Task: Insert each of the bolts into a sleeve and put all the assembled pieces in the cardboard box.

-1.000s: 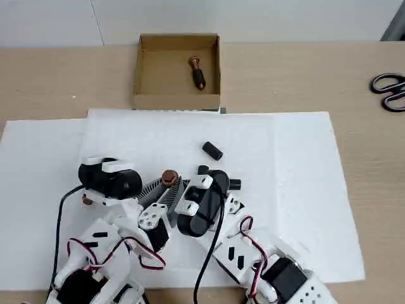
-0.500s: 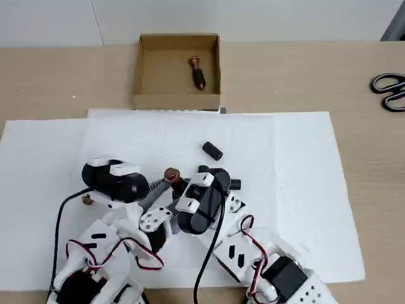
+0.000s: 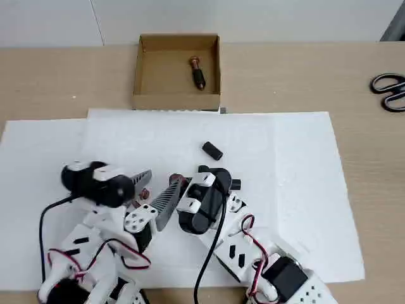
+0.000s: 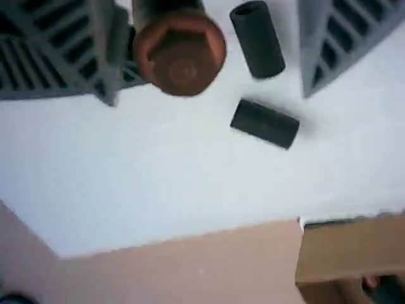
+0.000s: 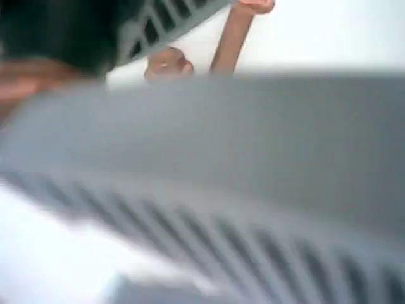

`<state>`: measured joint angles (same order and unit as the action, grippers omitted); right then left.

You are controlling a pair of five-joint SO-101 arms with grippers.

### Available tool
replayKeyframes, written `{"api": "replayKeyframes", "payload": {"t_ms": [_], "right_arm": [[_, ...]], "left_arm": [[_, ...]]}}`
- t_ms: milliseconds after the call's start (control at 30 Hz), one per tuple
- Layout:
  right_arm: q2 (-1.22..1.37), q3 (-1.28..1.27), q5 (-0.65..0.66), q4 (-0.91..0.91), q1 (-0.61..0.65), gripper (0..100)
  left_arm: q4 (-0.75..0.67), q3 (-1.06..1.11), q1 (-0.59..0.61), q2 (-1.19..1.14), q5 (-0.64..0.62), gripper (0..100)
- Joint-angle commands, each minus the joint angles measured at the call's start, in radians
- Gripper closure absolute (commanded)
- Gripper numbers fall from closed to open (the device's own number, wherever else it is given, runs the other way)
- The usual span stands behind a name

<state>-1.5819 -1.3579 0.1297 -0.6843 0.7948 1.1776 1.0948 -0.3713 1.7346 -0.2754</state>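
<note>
In the high view, a wooden table (image 3: 304,76) under a pale wall (image 3: 253,19) carries a white foam sheet (image 3: 297,190), and scissors (image 3: 387,92) lie at the right edge. The cardboard box (image 3: 144,69) stands at the far side with one assembled piece (image 3: 197,72) inside. A loose sleeve (image 3: 212,151) lies on the sheet. The left gripper (image 3: 163,178) is spread wide and grasps nothing. The bolt (image 3: 178,180) sits beside the right arm (image 3: 202,202).

In the left wrist view, the bolt (image 4: 180,54) is close to one finger of the left gripper (image 4: 205,95), with the loose sleeve (image 4: 264,123) and a second sleeve (image 4: 256,38) beyond.

In the right wrist view, whether the right gripper (image 5: 209,164) grips anything cannot be told.

A second ago the left gripper clamped the bolt. It has since let go and swung left.
</note>
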Motion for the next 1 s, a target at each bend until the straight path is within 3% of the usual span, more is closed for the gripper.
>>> {"api": "replayKeyframes", "payload": {"t_ms": [0,167,333,500,967], "right_arm": [[-0.007,0.005,-0.002,0.021,-0.059,99.6],[0.022,-0.005,-0.002,0.094,-0.166,99.6],[0.252,0.124,-0.029,0.199,-0.306,99.6],[0.67,0.474,-0.101,0.209,-0.381,99.6],[1.751,1.527,-0.1,0.291,-0.461,99.5]], "left_arm": [[0.002,-0.082,0.005,0.0,0.0,97],[0.025,-0.073,0.057,0.0,0.002,99],[0.021,0.088,0.18,0.0,0.009,99],[-0.1,0.271,0.252,0.0,0.049,99],[-0.339,0.565,0.256,0.0,0.107,99]]}}
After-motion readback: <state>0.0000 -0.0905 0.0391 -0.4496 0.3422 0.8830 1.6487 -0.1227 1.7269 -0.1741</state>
